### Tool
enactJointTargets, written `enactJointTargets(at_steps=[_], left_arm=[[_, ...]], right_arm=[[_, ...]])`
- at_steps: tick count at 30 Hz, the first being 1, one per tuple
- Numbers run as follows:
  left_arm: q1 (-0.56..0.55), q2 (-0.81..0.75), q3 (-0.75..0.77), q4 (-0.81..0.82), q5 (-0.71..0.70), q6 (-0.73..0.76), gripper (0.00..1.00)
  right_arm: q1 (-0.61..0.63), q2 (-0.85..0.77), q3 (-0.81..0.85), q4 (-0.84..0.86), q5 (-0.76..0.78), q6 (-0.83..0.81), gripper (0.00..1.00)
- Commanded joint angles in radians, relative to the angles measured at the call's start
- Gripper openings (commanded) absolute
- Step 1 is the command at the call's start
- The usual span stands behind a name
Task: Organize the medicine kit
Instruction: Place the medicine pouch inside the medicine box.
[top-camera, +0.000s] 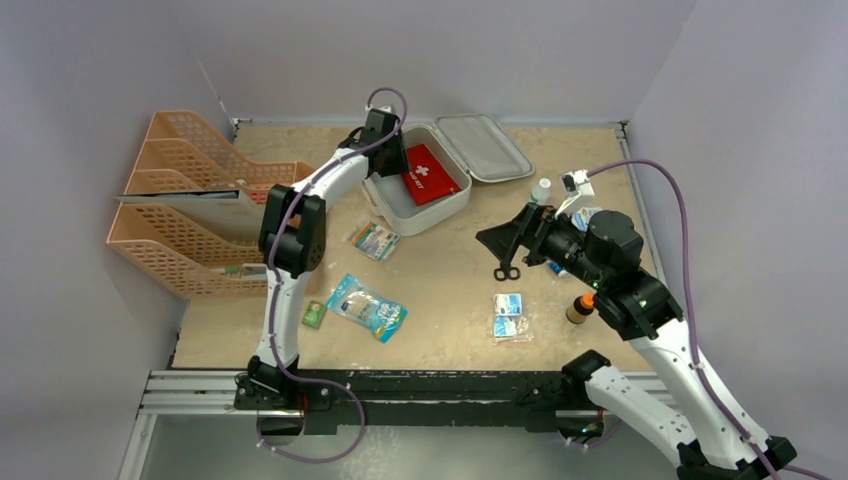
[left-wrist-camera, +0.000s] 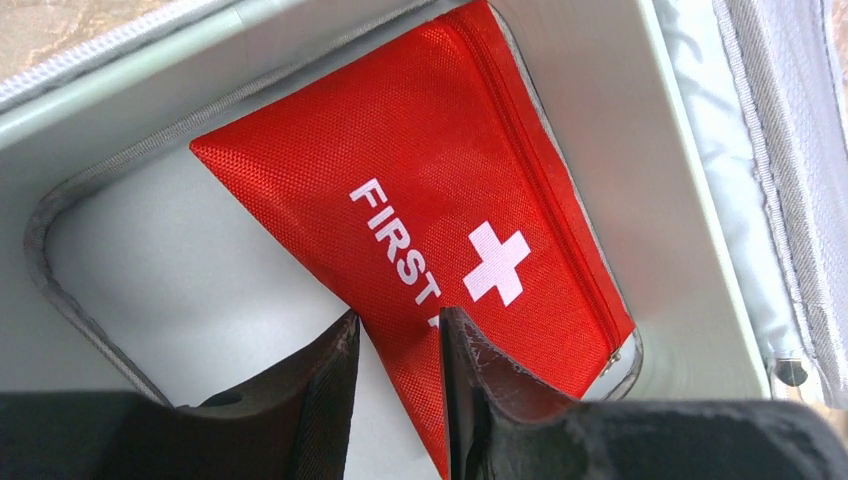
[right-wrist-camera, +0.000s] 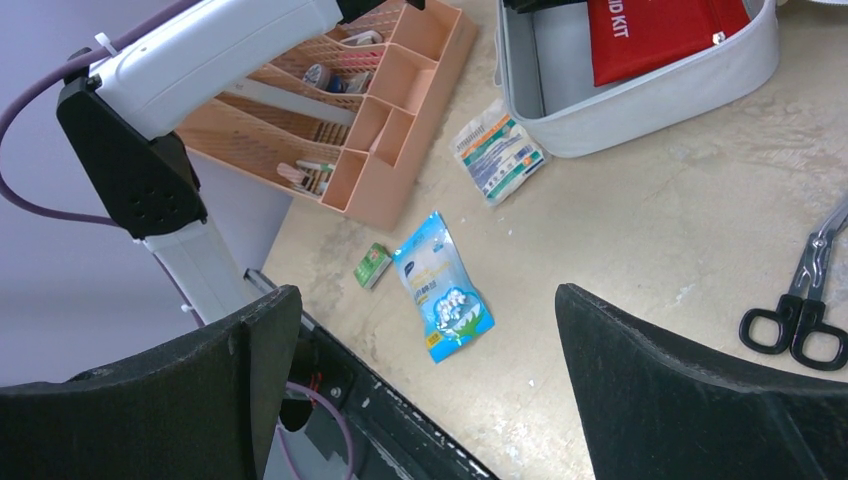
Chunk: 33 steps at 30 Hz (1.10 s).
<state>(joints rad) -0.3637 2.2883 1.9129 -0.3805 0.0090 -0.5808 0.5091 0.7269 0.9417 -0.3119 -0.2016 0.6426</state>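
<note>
Top view: left gripper (top-camera: 392, 150) reaches into the open medicine kit (top-camera: 445, 207), just beside the red pouch (top-camera: 430, 172).
Left wrist view: fingers (left-wrist-camera: 325, 400) a little apart, pouch right under them; holding or not, I cannot tell.
Right wrist view: right gripper (right-wrist-camera: 428, 300) wide open, empty; kit well ahead, scissors (right-wrist-camera: 800, 310) near.

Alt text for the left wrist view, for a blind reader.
A flat red fabric pouch with a white cross lies inside the open pale grey soft-shell medicine kit. The left gripper, fingers slightly apart, sits over the pouch's lower corner.
</note>
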Motion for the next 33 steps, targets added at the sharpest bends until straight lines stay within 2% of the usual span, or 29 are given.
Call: enactJointTargets(at_steps=[1, 16, 21, 25, 33], left_arm=[[-0.009, -0.020, 0.047, -0.017, -0.040, 0.041, 0.33], [-0.009, 0.078, 0.061, 0.049, 0.010, 0.024, 0.21], [-0.009, 0.086, 0.079, 0.029, -0.003, 0.032, 0.20], [-0.009, 0.069, 0.090, 0.003, 0.006, 0.031, 0.26], [-0.010, -0.060, 0.093, 0.003, 0.030, 0.055, 0.35]], right_arm=[[-0.004, 0.017, 0.049, 0.013, -0.021, -0.021, 0.99], [-0.004, 0.020, 0.064, -0.004, -0.011, -0.022, 0.99], [-0.004, 0.027, 0.072, 0.000, -0.016, -0.023, 0.99], [-0.004, 0.023, 0.072, -0.001, -0.011, -0.022, 0.99], [-0.004, 0.014, 0.060, 0.007, 0.013, -0.019, 0.99]])
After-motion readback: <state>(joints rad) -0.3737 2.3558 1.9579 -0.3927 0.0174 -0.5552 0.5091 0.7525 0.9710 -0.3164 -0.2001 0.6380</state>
